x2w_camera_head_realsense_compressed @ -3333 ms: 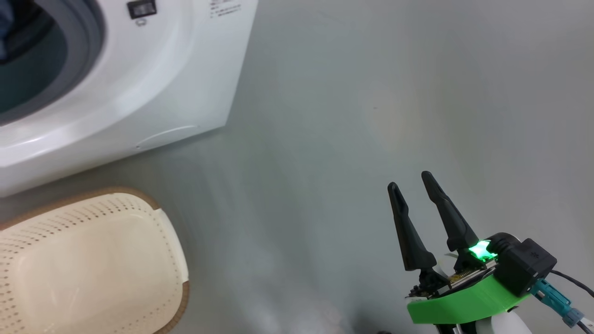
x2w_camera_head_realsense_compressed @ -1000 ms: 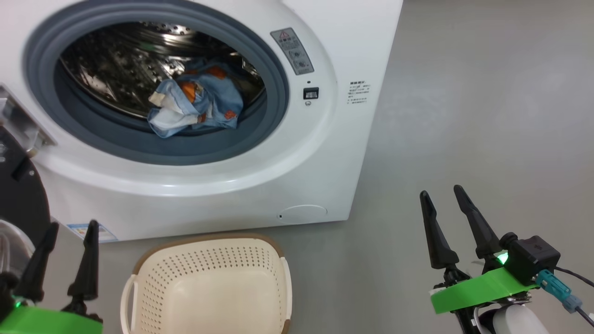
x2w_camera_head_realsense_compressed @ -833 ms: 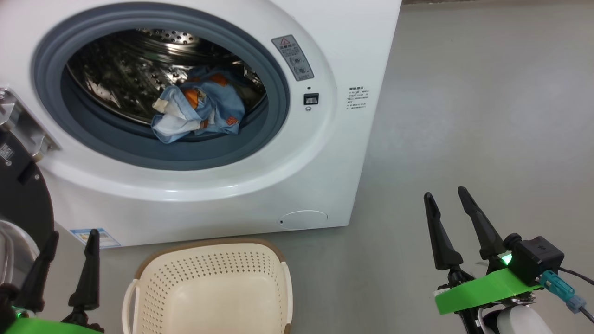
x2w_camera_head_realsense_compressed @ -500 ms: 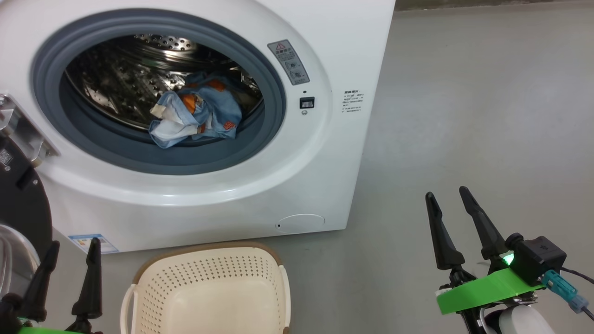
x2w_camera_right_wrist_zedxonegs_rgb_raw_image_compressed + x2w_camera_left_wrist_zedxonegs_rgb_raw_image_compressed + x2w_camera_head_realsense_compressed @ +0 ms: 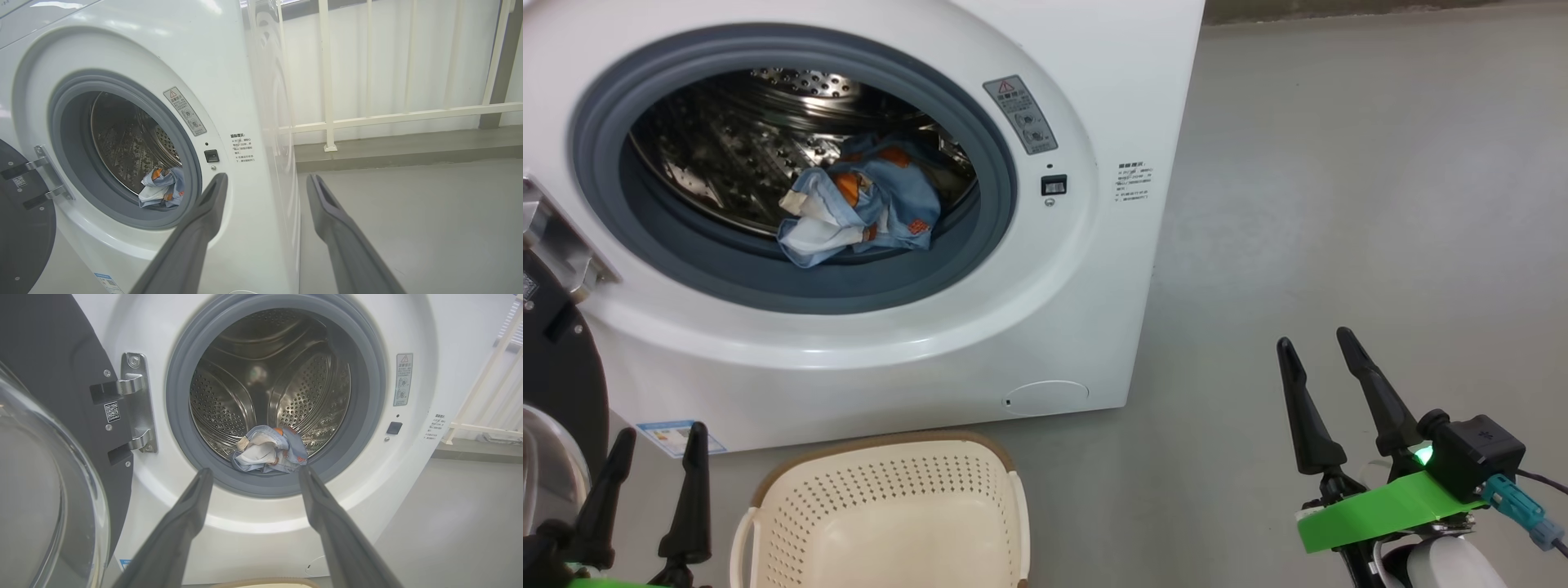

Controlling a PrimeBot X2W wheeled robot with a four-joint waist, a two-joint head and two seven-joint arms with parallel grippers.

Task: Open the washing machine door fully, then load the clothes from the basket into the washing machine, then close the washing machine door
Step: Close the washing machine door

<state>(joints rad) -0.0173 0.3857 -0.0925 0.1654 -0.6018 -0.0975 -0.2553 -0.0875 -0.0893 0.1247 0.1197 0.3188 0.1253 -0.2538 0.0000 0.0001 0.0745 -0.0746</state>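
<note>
Nearest you, your left claw (image 5: pixel 658 434) stood spread and empty at the lower left. Your right claw (image 5: pixel 1313 340) stood spread and empty over bare floor (image 5: pixel 1339 204), well right of the washer (image 5: pixel 980 327). Between them the basket (image 5: pixel 890 482) sat on the floor just in front of the washer, with nothing visible in it. It looked light enough to slide if you brushed it.

Just beyond your left claw the door (image 5: pixel 556 359) hung wide open on its hinge (image 5: pixel 137 402), with the glass bowl (image 5: pixel 32 490) bulging toward you. I judged that this was the thing left to handle. It would be rigid and fairly heavy and would swing on one fixed arc, so you'd want to push it, not pinch it. The black rim (image 5: pixel 49 367) looked slippery and too broad for the fingers, and the glass was no place to press. Contact on the rim's free edge, far from the hinge, would give the most leverage.

Beyond, the clothes (image 5: pixel 858 208) lay as a soft bundle low at the front of the drum (image 5: pixel 711 155), close behind the gasket (image 5: pixel 792 286). You couldn't tell whether any cloth overlapped the gasket, and a trapped fold could stop the latch.
</note>
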